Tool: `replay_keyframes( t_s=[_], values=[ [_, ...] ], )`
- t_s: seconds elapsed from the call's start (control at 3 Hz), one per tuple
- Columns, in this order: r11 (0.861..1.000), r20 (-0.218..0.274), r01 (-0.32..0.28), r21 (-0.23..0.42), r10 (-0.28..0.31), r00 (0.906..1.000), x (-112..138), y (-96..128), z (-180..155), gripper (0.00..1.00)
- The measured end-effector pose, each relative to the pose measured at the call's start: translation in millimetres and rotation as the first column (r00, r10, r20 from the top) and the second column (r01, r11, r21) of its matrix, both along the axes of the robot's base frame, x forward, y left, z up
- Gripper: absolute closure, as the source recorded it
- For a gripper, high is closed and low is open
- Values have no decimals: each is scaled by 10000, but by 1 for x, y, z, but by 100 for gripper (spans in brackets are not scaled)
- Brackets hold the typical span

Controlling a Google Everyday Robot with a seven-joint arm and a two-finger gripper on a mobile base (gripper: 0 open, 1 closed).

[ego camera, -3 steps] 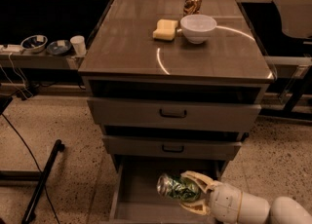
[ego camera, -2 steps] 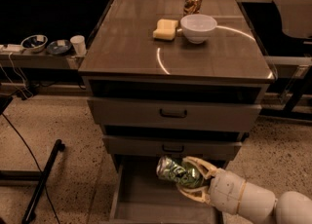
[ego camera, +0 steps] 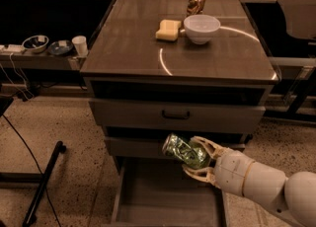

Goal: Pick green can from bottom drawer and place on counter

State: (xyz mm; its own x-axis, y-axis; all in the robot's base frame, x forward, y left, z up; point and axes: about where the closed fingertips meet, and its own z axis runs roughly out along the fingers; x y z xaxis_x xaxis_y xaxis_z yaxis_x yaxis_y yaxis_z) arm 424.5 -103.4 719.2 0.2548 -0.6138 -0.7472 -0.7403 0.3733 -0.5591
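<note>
1. The drawer (ego camera: pixel 120 197) stands pulled out at the foot of the cabinet. What I can see of its floor holds nothing.
2. The counter (ego camera: pixel 129 48) lies well above the can and farther back, so I'd judge the coming move to be mostly up, then in over the front edge. Its left and front parts are bare. The sponge (ego camera: pixel 168 29), bowl (ego camera: pixel 201 27) and red can (ego camera: pixel 196 2) sit together toward the back.
3. The can (ego camera: pixel 178 149) is out of the drawer and in the air above it, in front of the middle drawer's face. It lies tilted, nearly on its side, with its long axis running from upper left down to the right and its free end pointing left.
4. The gripper (ego camera: pixel 193 157) has closed on the can's right end, one finger above and one below.
5. The arm (ego camera: pixel 256 181) reaches in low from the right corner, wrist roughly level, so the can would need righting before it stands.
</note>
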Motion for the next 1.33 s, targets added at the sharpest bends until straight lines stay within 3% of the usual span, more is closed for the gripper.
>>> replay_keyframes(
  t_s=[0.67,1.0,1.33],
  values=[
    [9999,-179,-159,64,161,9997,6,5,-3,100],
    [9979,-456,-536,366,552,9974,27,10,16,100],
    [9952,-502,-808,551,836,9952,73,7,72,100]
  ],
)
